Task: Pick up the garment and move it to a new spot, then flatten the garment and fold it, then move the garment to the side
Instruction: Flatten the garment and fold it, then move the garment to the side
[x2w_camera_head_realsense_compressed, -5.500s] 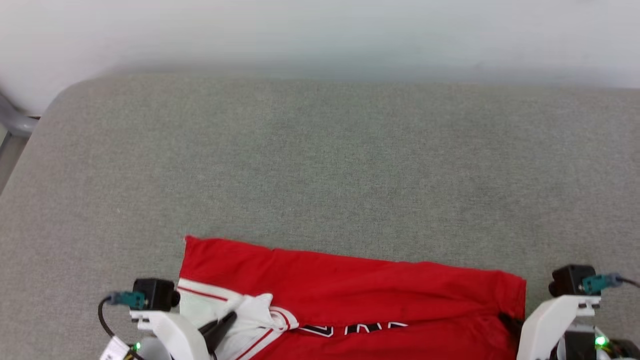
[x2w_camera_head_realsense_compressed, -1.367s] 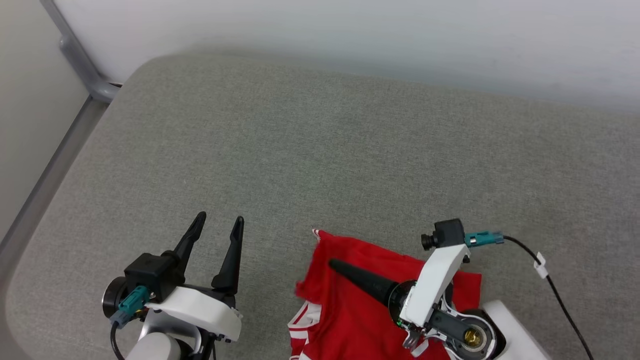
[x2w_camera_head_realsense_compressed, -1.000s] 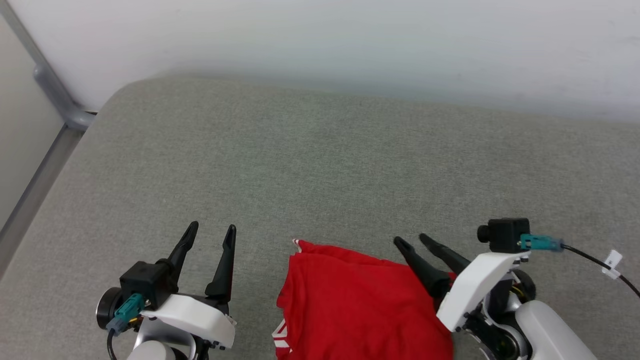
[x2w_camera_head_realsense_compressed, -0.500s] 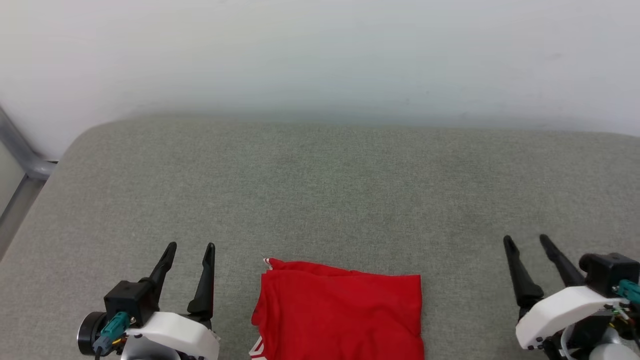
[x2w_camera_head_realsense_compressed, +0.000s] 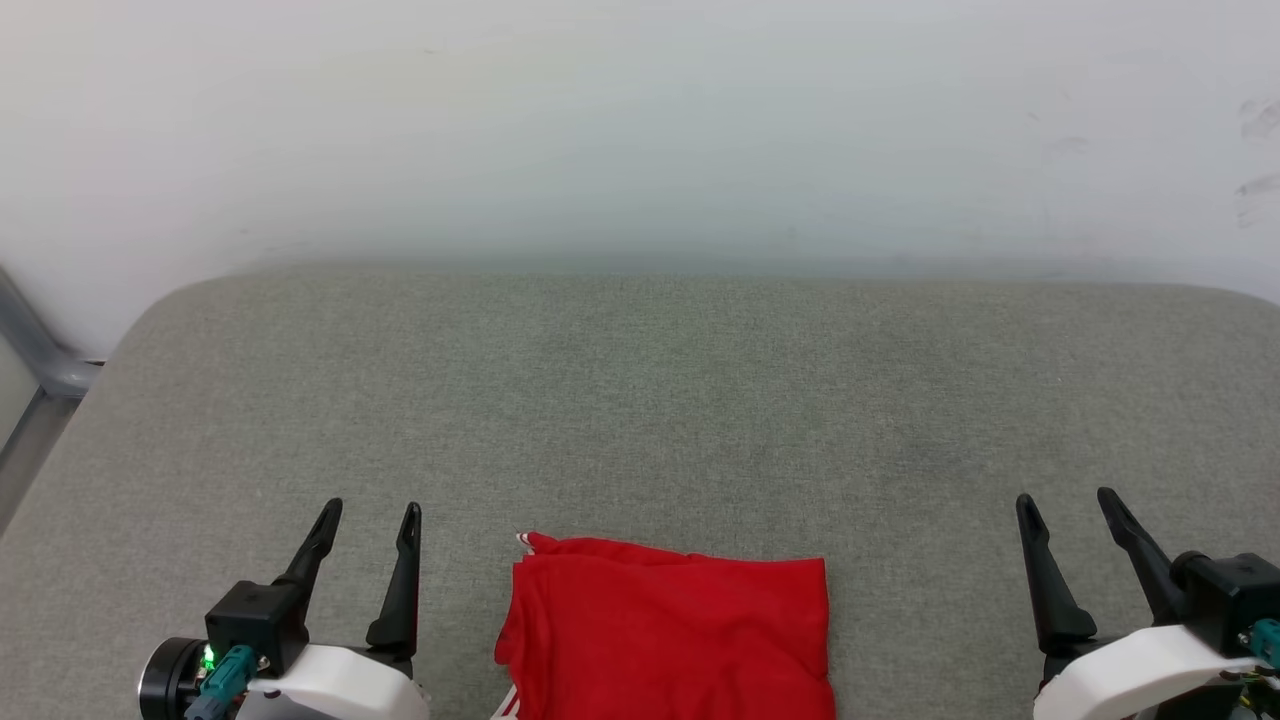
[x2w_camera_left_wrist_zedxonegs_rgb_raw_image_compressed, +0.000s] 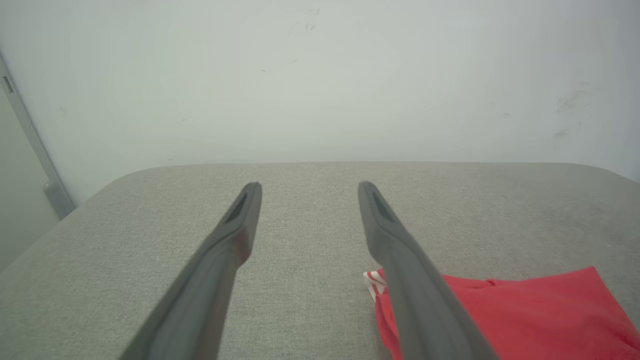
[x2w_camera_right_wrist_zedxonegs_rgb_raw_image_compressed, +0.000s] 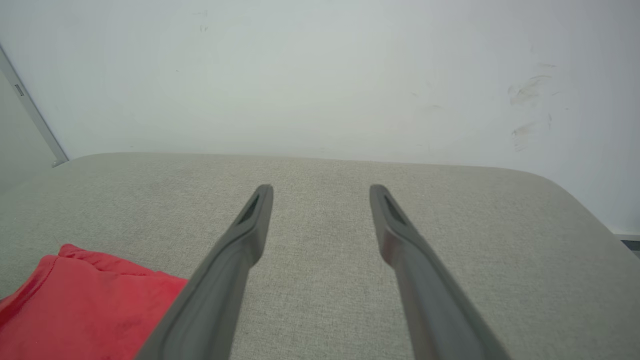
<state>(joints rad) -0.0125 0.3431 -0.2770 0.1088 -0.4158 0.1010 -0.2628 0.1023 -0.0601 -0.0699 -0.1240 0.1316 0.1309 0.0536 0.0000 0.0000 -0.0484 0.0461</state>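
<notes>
head view: i see the garment (x2w_camera_head_realsense_compressed: 670, 640) lying folded into a compact red block on the grey padded surface (x2w_camera_head_realsense_compressed: 640, 400), at the near edge of the picture and running off the bottom. its far edge is roughly straight. a bit of red-and-white striped trim (x2w_camera_head_realsense_compressed: 522, 540) pokes out at the far left corner, and a sliver of white shows at the lower left.

my left gripper (x2w_camera_head_realsense_compressed: 372, 508) sits just beside the garment's left edge, pointing away from me. its fingers are spread wide with nothing between them, clear of the cloth. my right gripper (x2w_camera_head_realsense_compressed: 1066, 497) is off to the right, well apart from the garment, fingers likewise parted wide and empty (whether either one touches the padding i can't tell).

left wrist view: there's bare grey padding between the two dark fingers. the garment's striped corner peeks out from behind the right-hand finger, with red cloth spreading to the lower right.

right wrist view: i get bare padding between the fingers again, and red cloth in the lower left corner, partly behind the left-hand finger.

a pale wall (x2w_camera_head_realsense_compressed: 640, 120) stands behind the surface, and a grey metal rail (x2w_camera_head_realsense_compressed: 35, 350) runs by its left corner.
</notes>
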